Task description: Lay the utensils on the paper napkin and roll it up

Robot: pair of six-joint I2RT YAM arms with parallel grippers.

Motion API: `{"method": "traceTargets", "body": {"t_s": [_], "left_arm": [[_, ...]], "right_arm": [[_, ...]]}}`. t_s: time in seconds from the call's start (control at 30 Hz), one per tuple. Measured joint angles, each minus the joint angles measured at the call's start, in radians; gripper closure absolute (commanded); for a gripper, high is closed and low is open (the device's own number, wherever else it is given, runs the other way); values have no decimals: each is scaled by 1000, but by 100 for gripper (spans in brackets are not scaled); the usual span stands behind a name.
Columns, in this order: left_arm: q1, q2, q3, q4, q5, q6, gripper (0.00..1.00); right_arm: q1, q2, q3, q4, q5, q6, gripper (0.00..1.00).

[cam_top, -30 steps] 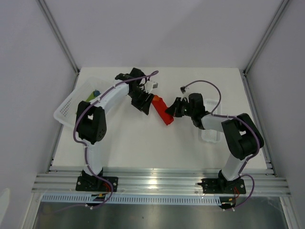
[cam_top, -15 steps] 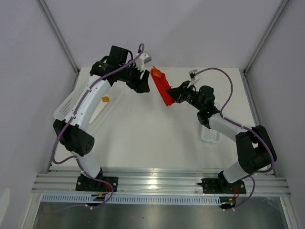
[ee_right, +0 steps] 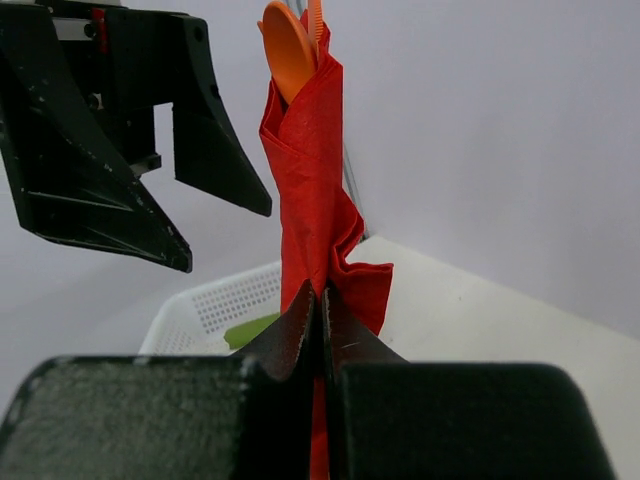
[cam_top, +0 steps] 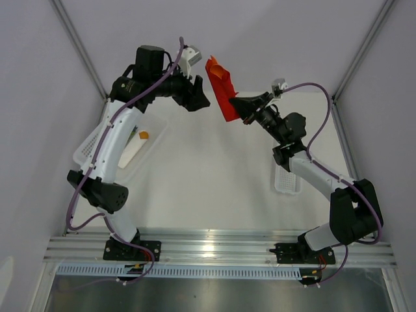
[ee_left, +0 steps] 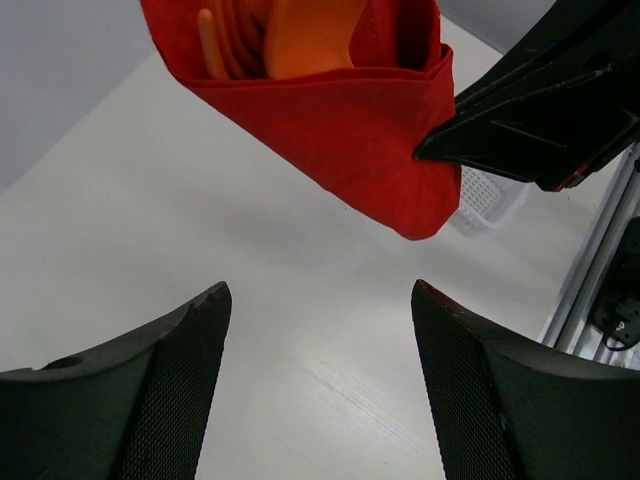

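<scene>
In the top external view, the paper napkin (cam_top: 222,94), already rolled into a narrow red bundle, is held off the tabletop (cam_top: 208,182) by the right end effector (cam_top: 239,106), which is clamped on the bundle's lower end. The long axis runs up and away from those tips, towards the far side. The left end effector (cam_top: 199,95) is spread wide and holds nothing. The roll lies just beside it, towards the right arm, and the two are apart.

In the left wrist view, the roll is seen ahead of and above the left end effector (ee_left: 318,300), beyond the open jaws, not between them. The utensils (ee_left: 300,35) show as orange-red pieces inside the open end. The right end effector (ee_left: 445,145) is pinched on the fold at the side.

In the right wrist view, the napkin (ee_right: 315,170) stands straight up from the closed tips (ee_right: 320,300), with the utensils (ee_right: 290,45) poking out at the far end. The left end effector (ee_right: 225,238) is beside that upper part.

The tabletop beneath is judged bare and flat, with ample room for setting the roll down.
</scene>
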Motion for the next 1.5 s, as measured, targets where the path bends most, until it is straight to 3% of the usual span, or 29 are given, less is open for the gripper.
{"method": "traceTargets", "body": {"t_s": [0.4, 0.67, 1.1, 1.5], "left_arm": [[-6, -35, 86, 83, 0, -18, 13], [-23, -26, 125, 150, 22, -53, 13], [-45, -10, 132, 211, 184, -152, 22], [-80, 7, 159, 262, 209, -237, 44]], "right_arm": [[10, 0, 47, 184, -35, 34, 100], [21, -2, 47, 226, -64, 35, 100], [31, -11, 48, 305, -70, 60, 100], [49, -7, 79, 340, -77, 79, 100]]}}
